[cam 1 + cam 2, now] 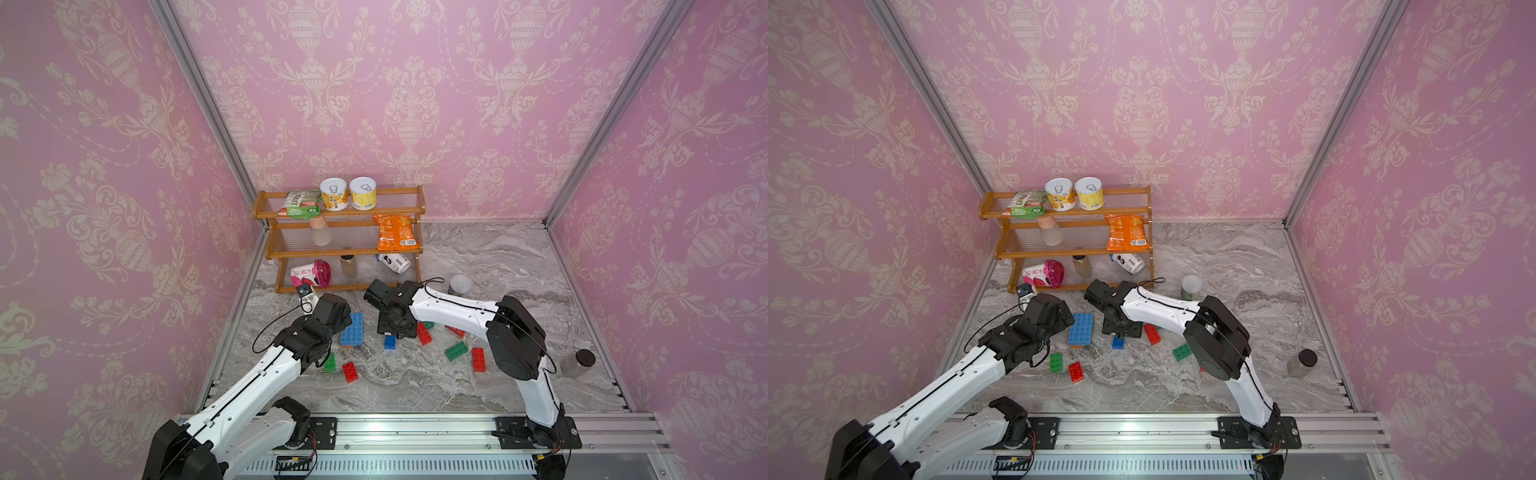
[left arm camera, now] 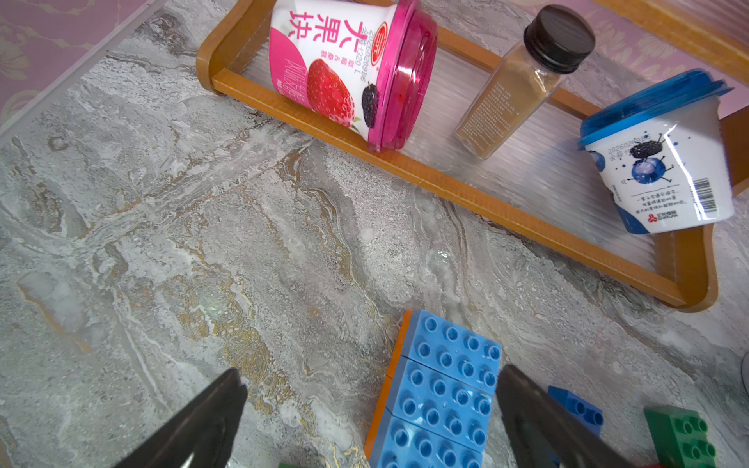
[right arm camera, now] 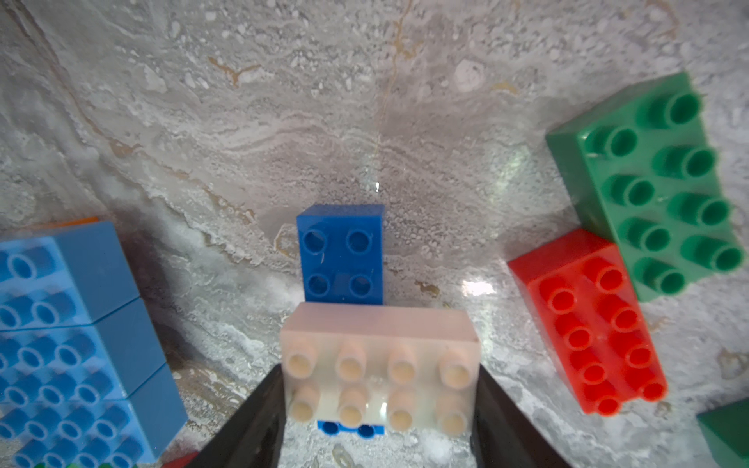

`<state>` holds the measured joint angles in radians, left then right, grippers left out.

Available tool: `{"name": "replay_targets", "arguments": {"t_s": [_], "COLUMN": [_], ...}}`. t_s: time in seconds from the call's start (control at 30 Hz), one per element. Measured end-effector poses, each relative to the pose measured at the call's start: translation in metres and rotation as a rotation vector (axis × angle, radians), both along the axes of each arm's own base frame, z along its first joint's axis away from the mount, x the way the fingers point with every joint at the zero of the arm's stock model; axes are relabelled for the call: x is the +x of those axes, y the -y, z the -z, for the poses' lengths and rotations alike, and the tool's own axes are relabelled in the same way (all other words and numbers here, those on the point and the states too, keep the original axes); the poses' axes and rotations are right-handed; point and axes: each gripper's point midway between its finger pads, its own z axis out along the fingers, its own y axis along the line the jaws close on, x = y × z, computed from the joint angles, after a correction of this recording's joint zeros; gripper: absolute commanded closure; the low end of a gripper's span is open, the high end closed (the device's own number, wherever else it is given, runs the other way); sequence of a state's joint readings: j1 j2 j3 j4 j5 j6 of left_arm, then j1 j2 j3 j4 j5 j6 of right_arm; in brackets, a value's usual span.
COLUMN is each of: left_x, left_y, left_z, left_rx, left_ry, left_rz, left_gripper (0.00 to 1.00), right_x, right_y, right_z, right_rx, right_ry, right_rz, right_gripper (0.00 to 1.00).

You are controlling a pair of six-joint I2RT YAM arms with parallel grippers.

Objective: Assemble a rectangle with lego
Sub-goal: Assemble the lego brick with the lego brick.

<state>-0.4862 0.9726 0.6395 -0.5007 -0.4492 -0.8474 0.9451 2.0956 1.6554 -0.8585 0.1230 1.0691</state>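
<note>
Between the right jaws, pale brick (image 3: pixel 379 364)

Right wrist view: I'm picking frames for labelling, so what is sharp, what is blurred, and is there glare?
In the right wrist view the dark blue brick is sharp, the pale brick close to the lens is soft, and the light blue block at the edge is smeared; a bright glare patch sits on the marble table beside the red brick.
</note>
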Motion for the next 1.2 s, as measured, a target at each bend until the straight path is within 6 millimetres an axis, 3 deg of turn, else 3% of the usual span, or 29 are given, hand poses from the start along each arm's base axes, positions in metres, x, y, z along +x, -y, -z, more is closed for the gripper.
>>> {"name": "replay_targets", "arguments": {"t_s": [0.5, 1.2], "left_x": [0.0000, -0.0002], "left_y": [0.0000, 0.0013], "left_z": [0.0000, 0.0005], "left_rx": [0.000, -0.006], "left_ry": [0.000, -0.003], "left_rz": [0.000, 0.005], "left_gripper": [0.01, 0.01], "right_x": [-0.0001, 0.0006], "right_y": [0.0014, -0.0035], "right_z": [-0.0006, 0.0010], "right_rx": [-0.017, -0.010], "right_ry": [0.064, 0.131], "right_rz": [-0.046, -0.039], "right_gripper": [0.97, 1.00]}}
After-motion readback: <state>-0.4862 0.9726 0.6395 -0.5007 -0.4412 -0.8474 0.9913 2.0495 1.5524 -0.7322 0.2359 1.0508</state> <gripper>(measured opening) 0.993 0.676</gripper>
